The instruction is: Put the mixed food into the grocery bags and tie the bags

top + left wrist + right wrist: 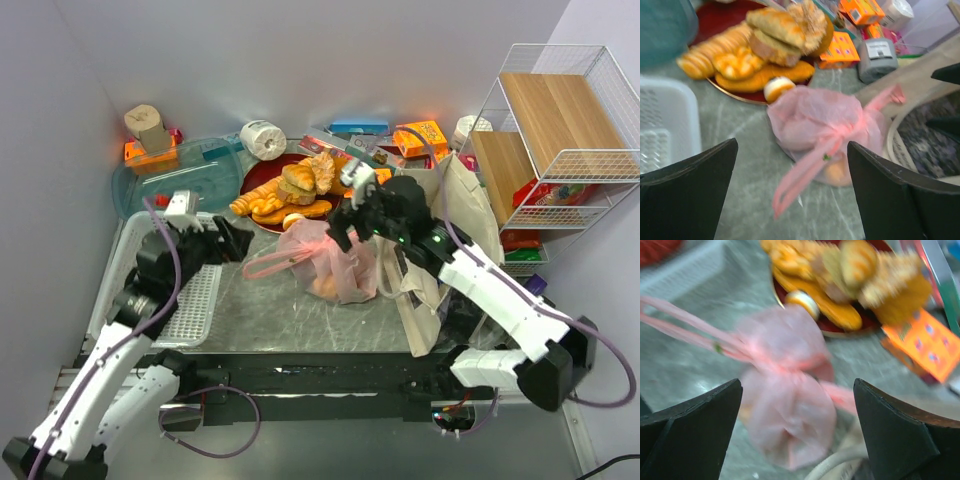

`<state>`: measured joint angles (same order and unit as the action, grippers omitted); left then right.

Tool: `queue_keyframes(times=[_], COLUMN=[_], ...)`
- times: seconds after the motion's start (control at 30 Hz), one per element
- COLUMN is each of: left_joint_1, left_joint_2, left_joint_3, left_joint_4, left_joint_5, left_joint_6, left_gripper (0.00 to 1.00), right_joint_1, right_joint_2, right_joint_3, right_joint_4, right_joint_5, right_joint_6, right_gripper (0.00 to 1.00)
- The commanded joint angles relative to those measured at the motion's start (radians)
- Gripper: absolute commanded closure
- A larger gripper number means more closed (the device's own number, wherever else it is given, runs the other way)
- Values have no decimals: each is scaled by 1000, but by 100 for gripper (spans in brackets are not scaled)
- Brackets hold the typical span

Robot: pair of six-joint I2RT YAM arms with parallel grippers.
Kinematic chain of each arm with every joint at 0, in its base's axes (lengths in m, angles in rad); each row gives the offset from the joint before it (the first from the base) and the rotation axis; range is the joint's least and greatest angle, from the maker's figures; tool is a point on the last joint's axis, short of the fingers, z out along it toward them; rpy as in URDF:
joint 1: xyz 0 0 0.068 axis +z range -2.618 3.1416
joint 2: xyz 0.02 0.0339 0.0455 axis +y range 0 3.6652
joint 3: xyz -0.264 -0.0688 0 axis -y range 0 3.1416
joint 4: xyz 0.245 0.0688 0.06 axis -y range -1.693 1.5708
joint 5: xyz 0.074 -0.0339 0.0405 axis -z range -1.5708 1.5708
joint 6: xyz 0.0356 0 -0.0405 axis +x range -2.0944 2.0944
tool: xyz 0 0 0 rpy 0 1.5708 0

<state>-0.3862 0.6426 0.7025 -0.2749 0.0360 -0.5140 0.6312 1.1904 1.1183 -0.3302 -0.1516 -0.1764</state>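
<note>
Sitting mid-table, pink bag (330, 262) has its neck gathered and one loop trailing left, the other right. Tote (425, 290) touches its right side, bread plate (715, 17) just behind. Free tabletop in front and left. Left gripper (237, 240) and right gripper (345, 222) flank it, fingers spread, empty. Contents unclear; wrist views blurred.

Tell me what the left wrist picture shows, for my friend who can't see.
A pink plastic bag, gathered at its neck, lies on the grey table, framed by the left gripper's open fingers. Behind it sits a red plate piled with breads.
</note>
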Motion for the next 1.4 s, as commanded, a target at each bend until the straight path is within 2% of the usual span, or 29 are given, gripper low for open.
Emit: queue_keyframes(times=[0.0,0.1,0.27,0.5,0.73,0.77,0.83,0.87,0.93,0.97,1.0,1.03,1.1,1.17,1.23,1.37], left_joint_1=[102,205,260,271,279,279,279,279,279,279,279,279,279,279,279,279], left_joint_2=[107,175,172,183,186,184,175,173,169,169,169,166,163,161,158,150], left_joint_3=[124,140,103,78,71,69,65,65,63,63,63,60,60,58,55,54], left_joint_4=[22,60,106,86,83,82,83,85,85,83,83,83,83,83,85,88], left_joint_5=[48,148,193,196,191,188,183,185,188,188,188,188,188,188,192,199], left_joint_6=[141,147,192,201,203,204,203,203,203,203,203,203,201,201,200,198], left_gripper=[4,4,4,4,4,4,4,4,4,4,4,4,4,4,4,4], right_joint_1=[54,73,82,96,117,122,127,128,125,127,128,128,137,145,144,140], right_joint_2=[156,273,383,396,488,486,488,488,471,457,437,382,306,163,21,-116], right_joint_3=[124,184,216,114,149,146,140,141,153,159,176,189,230,253,271,376], right_joint_4=[-61,-105,-170,-109,-109,-109,-115,-121,-147,-158,-165,-182,-196,-185,-161,-187], right_joint_5=[18,90,147,48,-72,-71,-71,-72,-78,-91,-97,-103,-109,-89,-10,213], right_joint_6=[32,49,60,66,100,101,104,106,109,112,118,130,137,137,130,68], right_gripper=[1,1,1,1,6,10,23,40,56,86,96,100,100,100,100,100])
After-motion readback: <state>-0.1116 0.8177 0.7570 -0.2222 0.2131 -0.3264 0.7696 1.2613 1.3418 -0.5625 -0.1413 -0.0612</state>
